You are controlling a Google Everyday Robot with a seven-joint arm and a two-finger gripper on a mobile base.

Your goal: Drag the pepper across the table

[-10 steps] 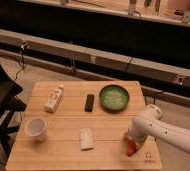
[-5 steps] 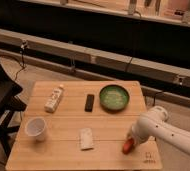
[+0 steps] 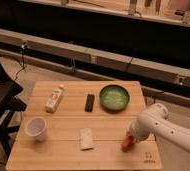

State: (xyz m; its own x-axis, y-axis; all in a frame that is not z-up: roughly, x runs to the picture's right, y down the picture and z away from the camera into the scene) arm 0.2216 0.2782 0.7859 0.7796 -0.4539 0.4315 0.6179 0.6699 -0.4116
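**Ana:** Since 1 second ago the arm has barely moved, and the pepper [image 3: 126, 145] sits about where it was, near the front right of the tabletop [image 3: 68, 125]. Nothing else has shifted.

**Ben:** Where is the claw [image 3: 131, 136] now?

**Ana:** Low over the near right part of the tabletop, right at the pepper, which pokes out just below and left of it. Whether it pinches the pepper or only presses on it, I cannot tell.

**Ben:** So how should the drag go?

**Ana:** My judgement: stay low and level, with light downward contact, so the slim pepper cannot roll free. Move slowly in 1 straight line.

**Ben:** Which way?

**Ana:** Left of the claw lies the open stretch. The white card [image 3: 86, 138] sits near on that side, the white cup [image 3: 36, 128] well beyond it. Behind the claw is the green bowl [image 3: 114, 97], with the dark remote [image 3: 89, 102] and the bottle [image 3: 54, 98] further left. Pass in front of the card, and keep off the front edge.
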